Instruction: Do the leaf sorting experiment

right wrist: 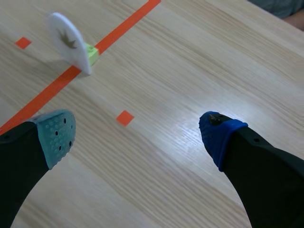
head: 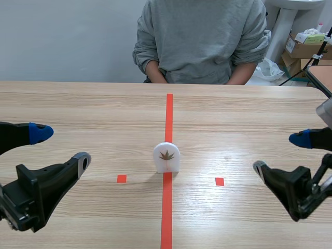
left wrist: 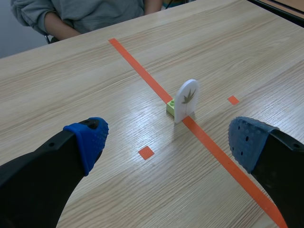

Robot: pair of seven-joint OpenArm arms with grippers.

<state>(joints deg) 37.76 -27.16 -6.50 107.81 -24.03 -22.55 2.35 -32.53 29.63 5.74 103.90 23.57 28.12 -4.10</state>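
A small white plaque with a rounded top stands upright at the middle of the wooden surface, right on the orange-red tape line that runs from near to far. A brown leaf with pointed lobes shows on the face turned toward the robot. In the wrist views a little light-green block sits against the plaque's back, on the far side, touching it.

The left hand is held well above the surface at the near left, well apart from the plaque. Its two fingers are spread wide and nothing is between them; one blue pad and one grey-blue pad stand far from each other. The right hand is held well above the surface at the near right, also well apart from the plaque. It too is spread wide with nothing in its hold.

Two small orange-red squares lie on the surface, one to the left of the tape line and one to the right, each a little nearer than the plaque and between it and the hand on that side.

A person in a grey sweatshirt sits at the far side of the surface, arms held close to the body. Cardboard boxes are stacked at the far right, behind the surface.
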